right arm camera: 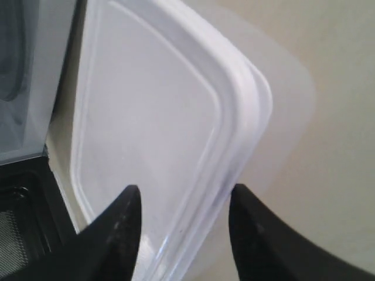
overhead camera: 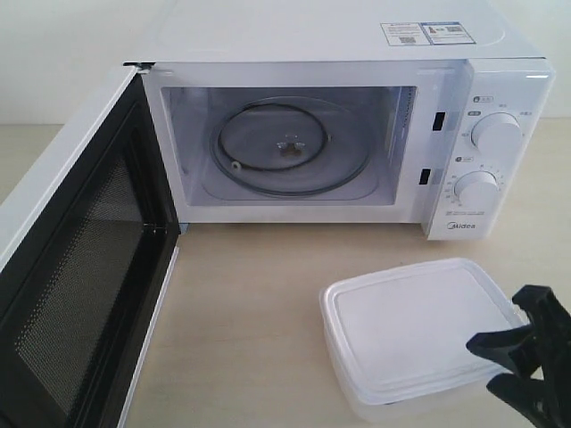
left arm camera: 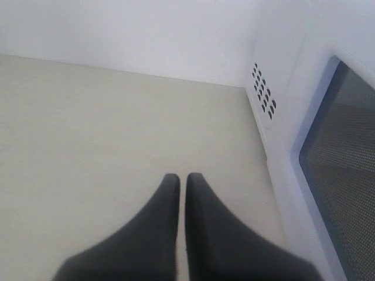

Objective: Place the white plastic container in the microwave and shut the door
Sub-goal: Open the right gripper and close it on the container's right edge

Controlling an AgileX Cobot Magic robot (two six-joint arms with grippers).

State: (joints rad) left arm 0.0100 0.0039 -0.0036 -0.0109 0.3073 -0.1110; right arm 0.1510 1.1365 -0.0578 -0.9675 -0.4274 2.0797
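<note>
Two grippers are on the job here, but only one really matters right now. The right gripper (overhead camera: 484, 364) is spread open at the 4 o'clock corner of the white plastic container (overhead camera: 415, 334). In the right wrist view the lid's rim is seen sitting between the fingers (right arm camera: 126, 219), and nothing is clamped yet. The container is parked on the table (overhead camera: 241, 303), at roughly 5 o'clock from the open mouth of the microwave (overhead camera: 357, 36) and well apart from it. The door (overhead camera: 80, 294) is swung wide out toward 8 o'clock, so the way in isn't blocked. The left gripper (left arm camera: 181, 178) is pinched together on nothing and is held over the table beside the door's outer face.

Tips for the grab, just as a guess from this:

- A deeper bite should probably be taken before squeezing. If only the thin lid rim is caught, the lid could be popped off or the box could slip.
- With a corner hold the far end may droop, so the box is best kept level and lifted only just clear.
- From there it can be carried toward 11 o'clock and set down on the glass turntable (overhead camera: 290, 147).
</note>
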